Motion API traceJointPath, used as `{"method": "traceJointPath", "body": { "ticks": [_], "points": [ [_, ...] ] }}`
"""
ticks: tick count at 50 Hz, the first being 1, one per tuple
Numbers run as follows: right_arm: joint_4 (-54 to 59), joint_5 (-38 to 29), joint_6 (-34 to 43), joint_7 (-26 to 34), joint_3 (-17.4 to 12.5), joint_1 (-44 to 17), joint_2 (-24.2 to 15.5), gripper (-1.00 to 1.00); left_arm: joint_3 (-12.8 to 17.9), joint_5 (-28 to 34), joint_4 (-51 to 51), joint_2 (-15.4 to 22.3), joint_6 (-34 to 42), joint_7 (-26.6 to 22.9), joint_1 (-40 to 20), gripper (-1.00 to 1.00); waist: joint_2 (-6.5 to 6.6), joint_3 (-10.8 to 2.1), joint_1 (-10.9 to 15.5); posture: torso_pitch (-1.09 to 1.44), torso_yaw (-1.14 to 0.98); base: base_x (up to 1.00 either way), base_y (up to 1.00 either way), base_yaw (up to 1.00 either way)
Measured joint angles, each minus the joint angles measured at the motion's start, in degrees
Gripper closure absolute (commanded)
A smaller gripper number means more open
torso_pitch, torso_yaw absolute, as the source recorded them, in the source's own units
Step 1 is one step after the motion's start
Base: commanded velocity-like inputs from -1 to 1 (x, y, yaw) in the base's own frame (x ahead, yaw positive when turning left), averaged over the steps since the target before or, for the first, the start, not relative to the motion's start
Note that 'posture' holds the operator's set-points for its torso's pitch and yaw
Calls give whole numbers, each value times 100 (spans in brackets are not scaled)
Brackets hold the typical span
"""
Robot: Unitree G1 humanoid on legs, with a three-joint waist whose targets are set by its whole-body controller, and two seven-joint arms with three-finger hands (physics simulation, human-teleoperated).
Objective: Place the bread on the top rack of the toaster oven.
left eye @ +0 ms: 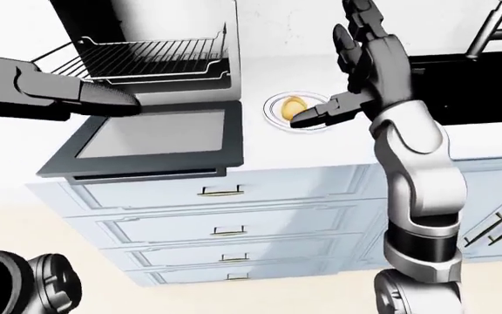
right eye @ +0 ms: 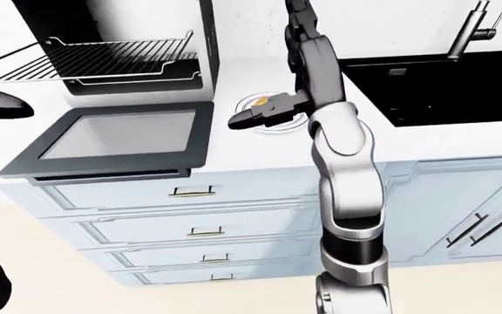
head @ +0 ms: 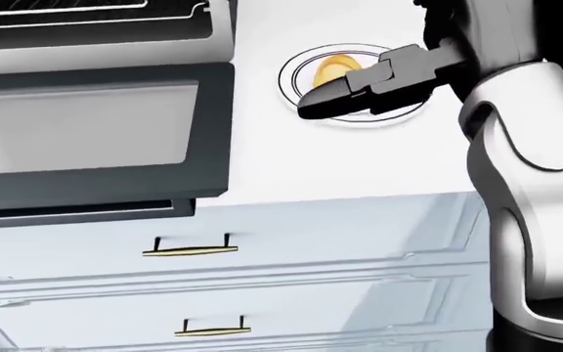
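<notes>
On the white counter: bread roll point(head: 332, 70) on plate point(head: 291, 92), right hand point(head: 359, 88) open above it; toaster oven point(left eye: 147, 124) door down, rack point(left eye: 147, 59) extended; left hand point(left eye: 77, 98) open.

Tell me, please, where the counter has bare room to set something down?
The counter is bare between the open toaster oven door and the plate, and below the plate to the counter's edge. It is crowded at the plate, where the right hand hovers over the bread.
</notes>
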Motion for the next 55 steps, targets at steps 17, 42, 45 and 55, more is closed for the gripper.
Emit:
{"method": "traceJointPath", "body": {
  "ticks": [17,42,45,55],
  "points": [
    [140,-10,88,-73,-55,70,-40,-100,-449,800,-15,99,-844,-695,328,-100,-315,-29,-25,0,0,18,0,0],
    [124,2,-45,10,5,-20,-4,-100,-250,1031,-185,63,-757,-805,281,-100,-186,-77,65,0,0,5,0,14],
    [143,-29,2,-18,-51,-18,-25,-100,-280,997,-162,58,-772,-828,275,-100,-303,-101,94,0,0,14,0,35],
    [135,7,126,33,177,49,64,-100,-231,1080,-52,23,-688,-757,355,-100,89,44,93,0,0,12,0,29]
  ]
}}
